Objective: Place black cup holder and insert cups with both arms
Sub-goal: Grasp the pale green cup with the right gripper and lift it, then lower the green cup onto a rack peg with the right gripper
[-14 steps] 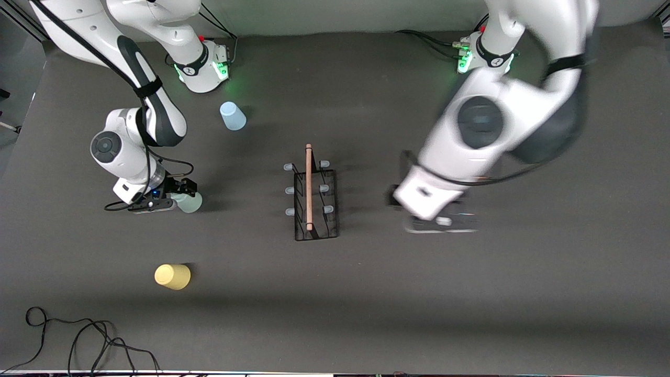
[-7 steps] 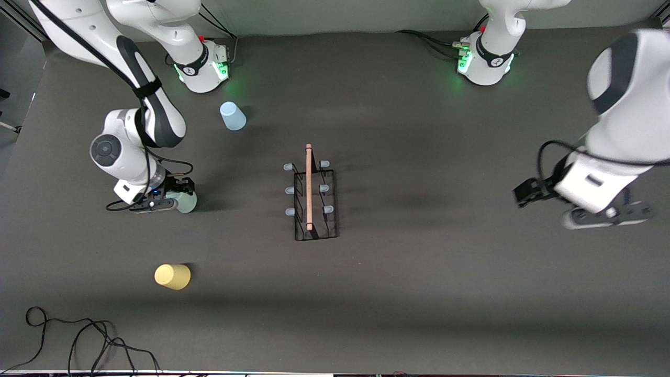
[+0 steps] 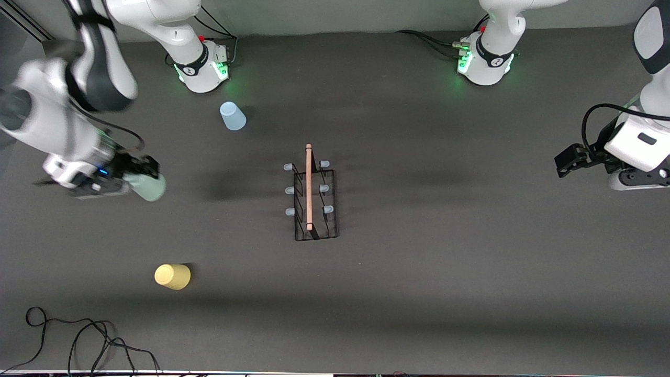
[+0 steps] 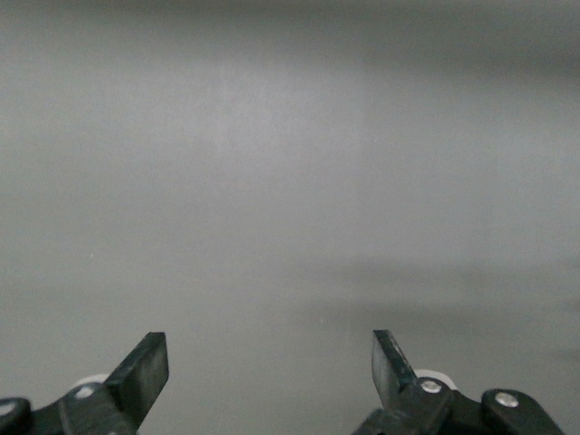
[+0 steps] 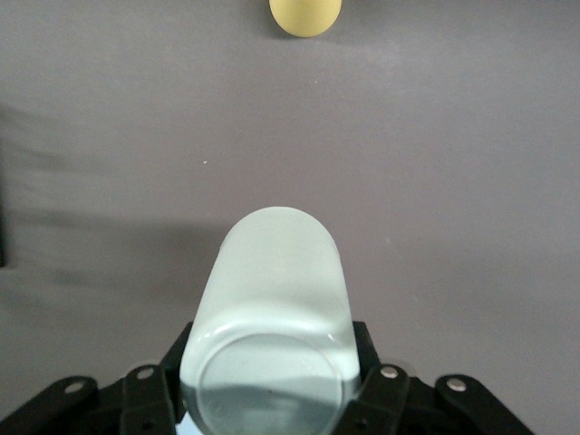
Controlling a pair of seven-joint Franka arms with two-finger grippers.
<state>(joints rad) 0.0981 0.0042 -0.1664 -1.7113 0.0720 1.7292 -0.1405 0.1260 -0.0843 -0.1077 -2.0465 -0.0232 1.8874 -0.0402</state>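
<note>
Rack placed: black cup holder (image 3: 313, 201) stands mid-table, pegs bare. Right gripper (image 3: 140, 177) clamps mint cup (image 3: 146, 187) aloft near its table edge; left gripper (image 3: 569, 160) waits, jaws apart. Yellow cup (image 3: 172, 276), blue cup (image 3: 232, 115) remain.

Right arm (image 3: 57, 104) blurred, cropped

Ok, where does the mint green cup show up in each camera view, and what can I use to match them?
Front view: the mint green cup is held by the right gripper, over the right arm's end of the table.
Right wrist view: the mint green cup fills the lower middle, clamped between the right gripper's fingers.
Left wrist view: not in it.
Shared landmark: the yellow cup, seen again at the right wrist view's top edge.
</note>
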